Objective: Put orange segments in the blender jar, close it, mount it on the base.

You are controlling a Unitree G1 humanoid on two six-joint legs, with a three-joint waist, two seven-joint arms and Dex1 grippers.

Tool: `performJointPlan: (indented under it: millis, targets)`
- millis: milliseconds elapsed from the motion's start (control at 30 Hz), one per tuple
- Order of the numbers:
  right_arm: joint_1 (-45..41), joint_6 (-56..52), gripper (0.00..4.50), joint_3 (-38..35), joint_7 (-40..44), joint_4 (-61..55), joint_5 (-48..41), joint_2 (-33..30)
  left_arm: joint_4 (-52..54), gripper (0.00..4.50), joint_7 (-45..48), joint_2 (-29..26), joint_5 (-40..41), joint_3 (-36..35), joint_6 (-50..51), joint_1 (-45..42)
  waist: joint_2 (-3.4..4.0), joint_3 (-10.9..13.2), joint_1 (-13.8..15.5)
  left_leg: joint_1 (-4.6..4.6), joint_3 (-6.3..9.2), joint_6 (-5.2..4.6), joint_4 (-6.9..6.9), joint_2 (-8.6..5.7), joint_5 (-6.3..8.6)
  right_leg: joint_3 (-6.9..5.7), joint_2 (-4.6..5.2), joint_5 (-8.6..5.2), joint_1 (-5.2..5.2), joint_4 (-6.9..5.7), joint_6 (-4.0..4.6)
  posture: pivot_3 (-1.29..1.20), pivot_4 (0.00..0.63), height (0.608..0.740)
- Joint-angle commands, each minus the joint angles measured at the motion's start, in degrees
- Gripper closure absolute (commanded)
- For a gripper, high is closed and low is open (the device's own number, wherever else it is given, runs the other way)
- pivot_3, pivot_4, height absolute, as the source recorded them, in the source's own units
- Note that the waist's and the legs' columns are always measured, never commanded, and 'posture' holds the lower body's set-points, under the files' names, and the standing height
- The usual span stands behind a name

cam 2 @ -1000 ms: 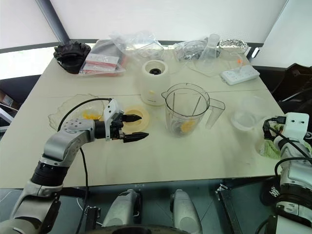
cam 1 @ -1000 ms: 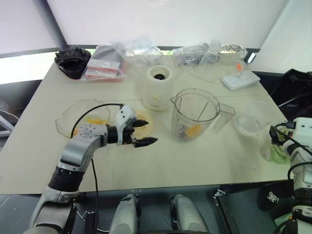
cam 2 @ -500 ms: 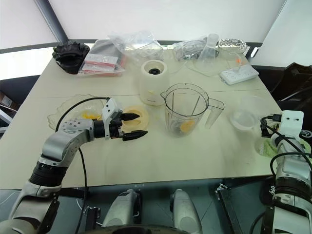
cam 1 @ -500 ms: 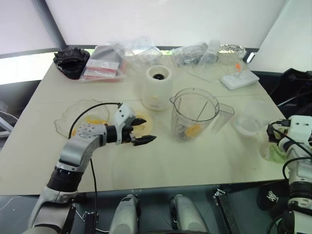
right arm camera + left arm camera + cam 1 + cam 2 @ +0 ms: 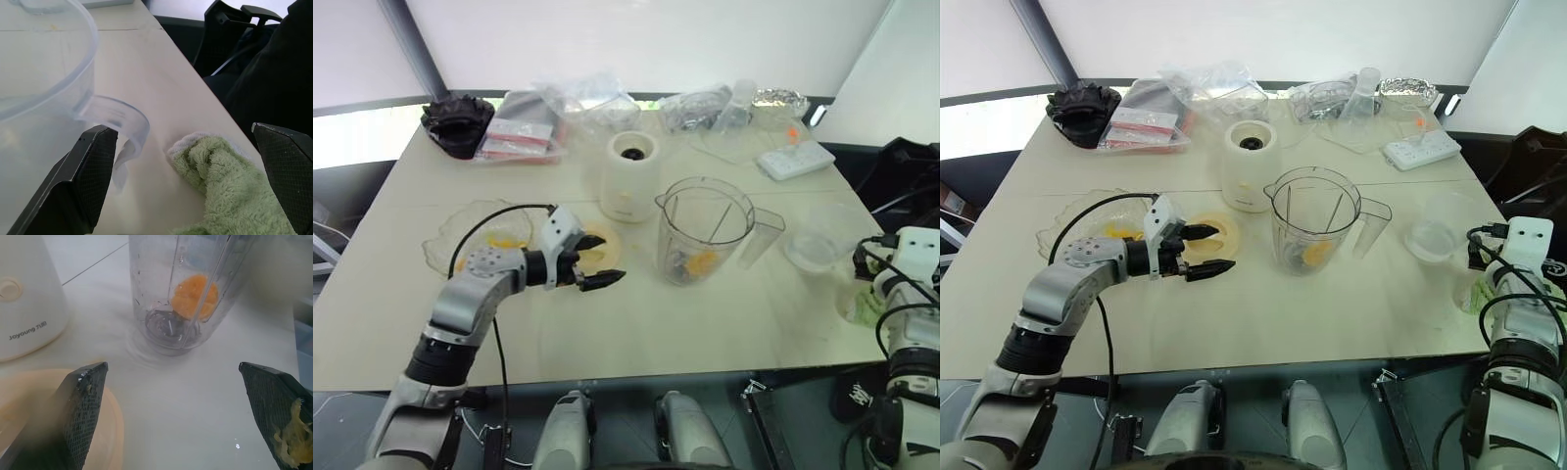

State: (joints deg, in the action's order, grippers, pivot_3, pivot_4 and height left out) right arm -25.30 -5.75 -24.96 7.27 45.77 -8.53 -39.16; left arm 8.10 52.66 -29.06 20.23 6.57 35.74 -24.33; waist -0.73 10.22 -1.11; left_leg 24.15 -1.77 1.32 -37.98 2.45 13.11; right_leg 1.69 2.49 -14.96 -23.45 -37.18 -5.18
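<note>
The left claw [image 5: 1197, 250] is hanging spread wide and empty well above the table [image 5: 1332, 304], its lower finger over the near edge of the flat pale-yellow lid [image 5: 1217, 235]. A shred of orange pulp is sticking to one finger pad [image 5: 293, 435]. The blender jar [image 5: 1315, 220] is standing upright and uncovered near the claw's tips, handle toward the robot's right, with orange segments [image 5: 195, 296] lying at the bottom beside the blade. The base [image 5: 1251, 166] is sitting just behind the lid, its dark socket facing up. More fruit is lying in the crinkled clear dish [image 5: 1067, 230] on the robot's left.

The right claw [image 5: 195, 166] is also spread and empty at the table's right edge, facing a green cloth [image 5: 230, 196] and a clear tub [image 5: 44, 88].

Judging from this, the step in hand is probably gripping the clear tub with the right claw. Doing it well is calling for pinching it by its handle and keeping it level.

How many pieces are lying in the jar is hard to make out through the plastic, and so is whether the dish is holding whole segments or scraps.
</note>
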Motion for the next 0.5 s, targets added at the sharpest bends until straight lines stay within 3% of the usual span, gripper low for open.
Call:
performJointPlan:
  millis: [33, 133, 167, 233, 333, 500]
  targets:
    - [-1.5, 1.9, 0.0, -0.9, -0.8, 1.1, -0.4, -1.5, 2.3, 0.02, -0.2, -0.5, 0.1, 0.1, -1.1, -0.2, 0.0, 0.0, 0.0, 0.0, 0.0, 0.0, 0.0, 0.0, 0.0, 0.0, 0.0, 0.0, 0.0, 0.01, 0.0, 0.0, 0.15, 0.74]
    - [-2.0, 2.4, 0.0, -0.7, -0.9, 1.9, -0.4, -1.5, 2.1, 0.02, -0.2, -0.7, 0.0, 0.3, -1.4, -0.4, 0.0, 0.0, 0.0, 0.0, 0.0, 0.0, 0.02, 0.0, 0.0, 0.0, 0.0, 0.0, 0.0, 0.03, 0.0, 0.0, 0.15, 0.74]
    - [-2.0, 2.9, 0.26, -0.6, -0.8, 2.1, -0.4, -1.4, 2.0, 0.01, -0.3, -0.7, -0.1, 0.3, -1.5, -0.4, 0.0, 0.0, 0.0, 0.0, -0.01, 0.0, 0.02, 0.0, 0.0, 0.0, 0.0, 0.0, 0.0, 0.03, 0.0, 0.0, 0.15, 0.74]
    - [-2.0, 3.5, 0.93, -0.6, -0.9, 2.1, -0.4, -1.2, 1.9, 0.0, -0.4, -0.9, -0.3, 0.3, -1.8, -0.5, 0.0, 0.0, 0.0, 0.0, -0.01, 0.0, 0.02, 0.0, 0.0, 0.0, 0.0, 0.0, 0.0, 0.03, 0.0, 0.0, 0.15, 0.74]
    - [-2.0, 3.2, 2.38, -0.7, -0.7, 2.0, -0.9, -0.8, 1.8, 0.0, -0.4, -1.1, -0.3, 0.4, -1.8, -0.6, 0.01, 0.0, 0.1, 0.02, 0.0, 0.0, 0.03, -0.01, 0.0, 0.0, 0.01, 0.0, 0.0, 0.06, 0.0, 0.0, 0.15, 0.74]
    - [-1.3, 3.4, 2.38, -0.3, -0.6, 1.4, -1.0, -0.2, 1.6, 0.0, -0.4, -1.3, -0.2, 0.5, -2.0, -0.7, 0.0, 0.0, 0.0, 0.03, 0.0, 0.0, 0.04, 0.0, 0.0, 0.01, 0.01, 0.0, 0.0, 0.09, -0.01, 0.0, 0.15, 0.74]
